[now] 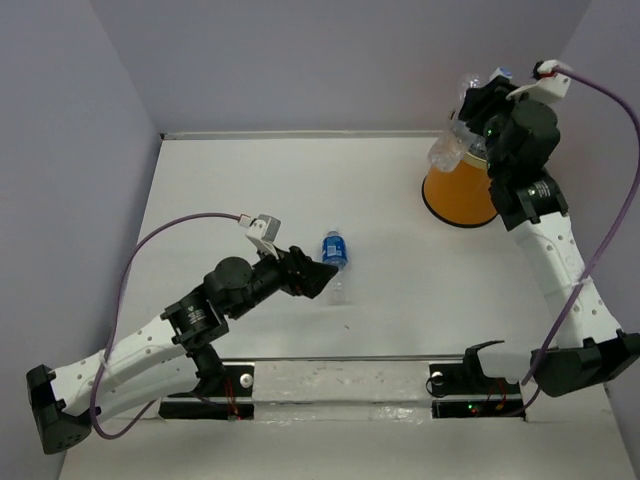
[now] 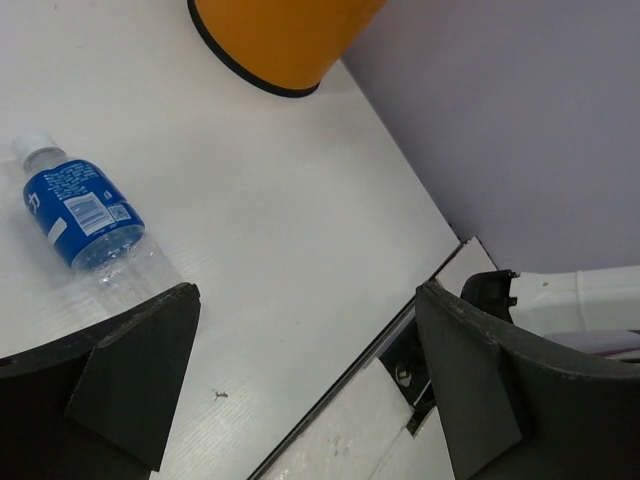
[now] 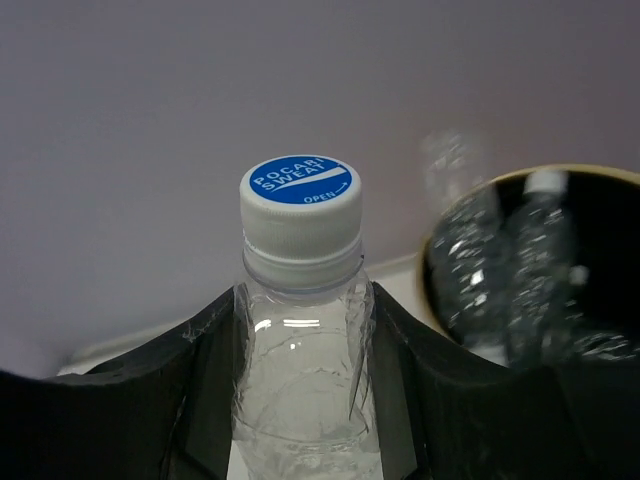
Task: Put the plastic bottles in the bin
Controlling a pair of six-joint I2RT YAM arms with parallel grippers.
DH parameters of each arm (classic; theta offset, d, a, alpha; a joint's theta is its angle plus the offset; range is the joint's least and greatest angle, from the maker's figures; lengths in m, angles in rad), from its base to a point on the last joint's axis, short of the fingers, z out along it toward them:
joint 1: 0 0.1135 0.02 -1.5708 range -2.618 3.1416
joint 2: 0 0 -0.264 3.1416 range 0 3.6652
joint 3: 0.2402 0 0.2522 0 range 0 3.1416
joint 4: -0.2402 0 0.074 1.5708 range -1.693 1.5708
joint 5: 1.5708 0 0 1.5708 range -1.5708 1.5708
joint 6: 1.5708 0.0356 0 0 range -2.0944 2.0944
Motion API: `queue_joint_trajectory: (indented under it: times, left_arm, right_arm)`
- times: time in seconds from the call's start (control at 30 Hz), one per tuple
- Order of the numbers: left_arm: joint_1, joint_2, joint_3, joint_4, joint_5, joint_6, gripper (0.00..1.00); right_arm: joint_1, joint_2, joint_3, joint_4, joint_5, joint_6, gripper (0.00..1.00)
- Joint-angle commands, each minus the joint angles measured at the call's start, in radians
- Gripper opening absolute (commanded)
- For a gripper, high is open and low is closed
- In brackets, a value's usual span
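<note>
A clear bottle with a blue label (image 1: pixel 334 250) (image 2: pixel 85 215) and a white cap lies on its side on the white table. My left gripper (image 1: pixel 318 275) (image 2: pixel 305 300) hovers well above the table, open wide, with nothing between the fingers. The orange bin (image 1: pixel 458 190) (image 2: pixel 280 40) (image 3: pixel 590 170) stands at the far right. My right gripper (image 1: pixel 478 100) (image 3: pixel 300 300) is raised next to the bin's mouth, shut on the shoulders of a clear bottle (image 3: pixel 300 330) with a blue-topped white cap (image 1: pixel 503 72). Other clear bottles (image 3: pixel 500 270) lie in the bin, one (image 1: pixel 447 150) sticking above its rim.
Lilac walls close the table on the left, back and right. A metal rail with the arm mounts (image 1: pixel 340 380) runs along the near edge. A purple cable (image 1: pixel 610 200) loops beside the right arm, another (image 1: pixel 160 235) over the left arm.
</note>
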Motion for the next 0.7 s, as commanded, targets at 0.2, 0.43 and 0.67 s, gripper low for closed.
queue_joint_trajectory:
  times: [0.2,0.43,0.67]
  left_arm:
    - [-0.001,-0.156,0.077,-0.256,-0.095,0.097,0.99]
    - [-0.001,-0.153,0.082,-0.276,-0.097,0.125,0.99]
    - [-0.001,-0.197,0.077,-0.285,-0.114,0.127,0.99]
  right_arm:
    - [-0.164,0.238,0.178,0.491,0.314,-0.392,0.26]
    - [-0.164,0.347,-0.023,0.781,0.343,-0.521,0.20]
    - [-0.185,0.267,-0.272,0.913,0.352,-0.483,0.18]
